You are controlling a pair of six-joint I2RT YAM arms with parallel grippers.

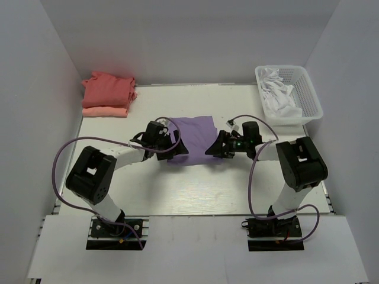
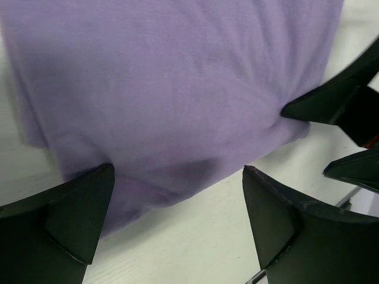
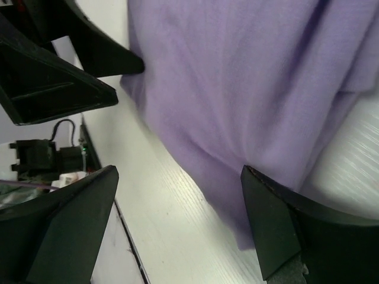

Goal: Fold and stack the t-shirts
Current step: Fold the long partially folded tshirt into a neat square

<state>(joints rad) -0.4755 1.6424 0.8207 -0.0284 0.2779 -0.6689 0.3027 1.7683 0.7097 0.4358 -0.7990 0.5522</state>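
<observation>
Flagging the lavender t-shirt (image 1: pixel 192 137) first: it lies partly folded as a rough rectangle near the middle of the table (image 1: pixel 195 195), and both wrist views show its near edge rumpled and layered. Both grippers bracket that near edge from opposite sides, so we judge that closing on the top layer only could peel the fold open on the lift. Biting too deep could drag the whole bundle and bunch it. Each gripper's fingers show in the other's wrist view, so a knock looks possible if both drive inward together. A lopsided lift would probably skew the fold. The left gripper (image 1: pixel 173 145) has its jaws spread wide at the shirt's near-left corner and holds nothing. The right gripper (image 1: pixel 214 148) is likewise wide apart and empty, at the near-right edge. We cannot tell whether any fingertip touches the cloth. Both arms reach forward from their bases and bend inward, elbows out, wrists pitched down at the shirt. Further out, a folded coral-red t-shirt (image 1: pixel 108 87) sits on a salmon-pink t-shirt (image 1: pixel 105 111) in the far-left corner, well apart. That is likely the stacking spot, and a loose fold could sag on the carry there. A white basket (image 1: pixel 308 89) holding white cloth (image 1: pixel 278 94) stands far right.
</observation>
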